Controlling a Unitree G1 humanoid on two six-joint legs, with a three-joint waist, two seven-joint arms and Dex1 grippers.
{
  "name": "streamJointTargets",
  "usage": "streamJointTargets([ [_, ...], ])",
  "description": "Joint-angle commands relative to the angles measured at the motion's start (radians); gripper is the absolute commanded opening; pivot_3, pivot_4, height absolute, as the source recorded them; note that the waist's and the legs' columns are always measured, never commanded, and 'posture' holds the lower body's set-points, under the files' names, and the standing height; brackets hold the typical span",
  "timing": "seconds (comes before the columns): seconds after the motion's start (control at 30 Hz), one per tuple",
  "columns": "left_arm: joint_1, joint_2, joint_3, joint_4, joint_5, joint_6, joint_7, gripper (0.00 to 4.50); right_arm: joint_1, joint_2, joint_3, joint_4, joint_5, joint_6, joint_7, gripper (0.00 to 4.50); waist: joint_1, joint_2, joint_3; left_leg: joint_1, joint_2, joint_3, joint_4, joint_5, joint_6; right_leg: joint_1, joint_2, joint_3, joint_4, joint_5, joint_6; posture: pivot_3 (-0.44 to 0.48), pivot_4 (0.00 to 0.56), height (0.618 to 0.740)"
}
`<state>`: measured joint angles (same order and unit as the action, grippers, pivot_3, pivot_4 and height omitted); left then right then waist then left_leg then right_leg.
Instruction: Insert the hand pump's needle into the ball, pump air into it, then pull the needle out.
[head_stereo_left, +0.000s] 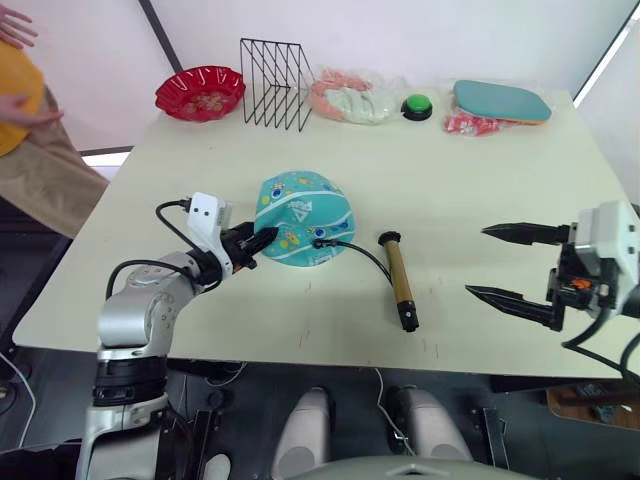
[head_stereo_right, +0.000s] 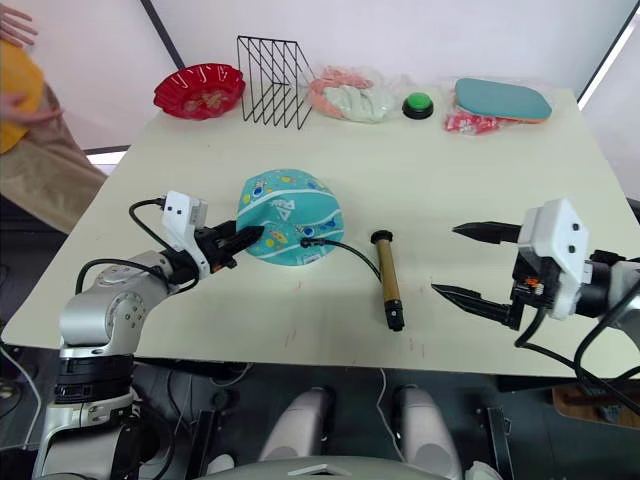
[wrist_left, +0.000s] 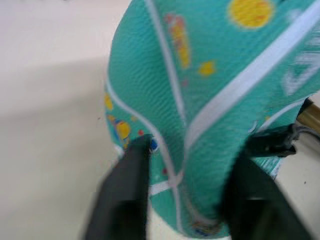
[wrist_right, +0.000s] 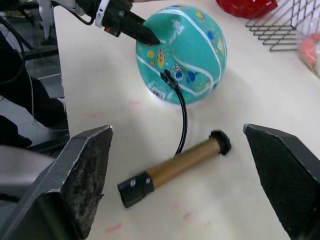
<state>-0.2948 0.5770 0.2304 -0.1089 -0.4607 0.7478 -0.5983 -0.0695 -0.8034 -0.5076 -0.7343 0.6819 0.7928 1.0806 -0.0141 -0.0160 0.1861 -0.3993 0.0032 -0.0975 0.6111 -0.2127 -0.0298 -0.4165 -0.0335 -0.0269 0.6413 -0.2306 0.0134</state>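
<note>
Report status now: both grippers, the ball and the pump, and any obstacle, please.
Left gripper pinching a fold of the ball. Right gripper open, holding nothing. Hand pump lying on table, hose fitting at ball. Nothing between right gripper and pump.

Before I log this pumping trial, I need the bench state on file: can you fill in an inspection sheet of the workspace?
Surface: pale table, faint red marks near the front edge.
Job's things: ball dented; needle fitting at the ball; hand pump lying flat beside it.
Clutter: red bowl, wire rack, bagged items, green button, teal paddle along the far edge.
Grippers: left gripper clamps a fold of the ball; right gripper open, apart from the pump.
Cables: hose joins pump and ball.
Surroundings: a person at the far-left corner.
</note>
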Motion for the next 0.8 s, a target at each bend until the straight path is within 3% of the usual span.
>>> streamJointTargets([
  [0.03, 0.059, 0.039, 0.072, -0.067, -0.057, 0.025, -0.036, 3.2, 0.018, -0.029, -0.068, -0.029, 0.066, -0.02, -0.013, 4.5, -0.001, -0.002, 0.002, 0.0, 0.0, 0.0, 0.0, 0.0, 0.0, 0.0, 0.0, 0.0, 0.0, 0.0, 0.0, 0.0, 0.15, 0.74],
  [0.17, 0.115, 0.093, 0.143, -0.127, -0.131, 0.055, -0.078, 3.2, 0.048, -0.047, -0.083, -0.021, 0.099, -0.041, -0.031, 4.5, 0.002, -0.006, 0.008, -0.001, 0.002, 0.001, 0.0, -0.001, 0.001, -0.001, 0.001, 0.0, -0.001, 0.0, 0.0, 0.0, 0.15, 0.74],
  [0.3, 0.248, 0.208, 0.242, -0.218, -0.265, 0.14, -0.227, 3.2, 0.081, -0.056, -0.065, -0.001, 0.091, -0.076, -0.036, 4.5, 0.002, -0.009, 0.012, -0.001, 0.002, 0.002, 0.0, -0.001, 0.001, -0.001, 0.0, 0.001, -0.001, 0.0, 0.0, 0.0, 0.15, 0.74],
  [0.5, 0.333, 0.287, 0.256, -0.304, -0.404, 0.225, -0.324, 3.2, 0.078, -0.08, -0.044, 0.033, 0.097, -0.111, -0.031, 4.5, 0.011, -0.006, 0.015, -0.001, 0.002, 0.003, 0.001, -0.002, 0.002, -0.001, -0.001, 0.001, -0.002, -0.002, -0.004, 0.0, 0.15, 0.74],
  [0.57, 0.328, 0.29, 0.23, -0.341, -0.442, 0.252, -0.319, 3.2, 0.078, -0.092, -0.044, 0.04, 0.104, -0.117, -0.024, 4.5, 0.011, -0.006, 0.015, -0.001, 0.002, 0.003, 0.002, -0.002, 0.002, -0.001, -0.001, 0.001, -0.001, -0.002, -0.004, 0.0, 0.15, 0.74],
  [0.67, 0.254, 0.251, 0.101, -0.422, -0.442, 0.276, -0.235, 3.2, 0.092, -0.112, -0.05, 0.049, 0.102, -0.127, -0.015, 4.5, 0.018, -0.006, 0.015, -0.001, 0.002, 0.004, 0.002, -0.002, 0.002, 0.0, -0.001, 0.001, -0.001, -0.002, -0.004, 0.0, 0.15, 0.74],
  [0.8, 0.076, 0.142, -0.046, -0.43, -0.497, 0.463, -0.035, 3.2, 0.107, -0.134, -0.062, 0.044, 0.105, -0.124, -0.02, 4.5, 0.029, -0.006, 0.015, -0.001, 0.002, 0.007, 0.003, -0.002, 0.002, 0.0, 0.0, 0.002, 0.0, 0.0, 0.0, 0.0, 0.15, 0.74],
])
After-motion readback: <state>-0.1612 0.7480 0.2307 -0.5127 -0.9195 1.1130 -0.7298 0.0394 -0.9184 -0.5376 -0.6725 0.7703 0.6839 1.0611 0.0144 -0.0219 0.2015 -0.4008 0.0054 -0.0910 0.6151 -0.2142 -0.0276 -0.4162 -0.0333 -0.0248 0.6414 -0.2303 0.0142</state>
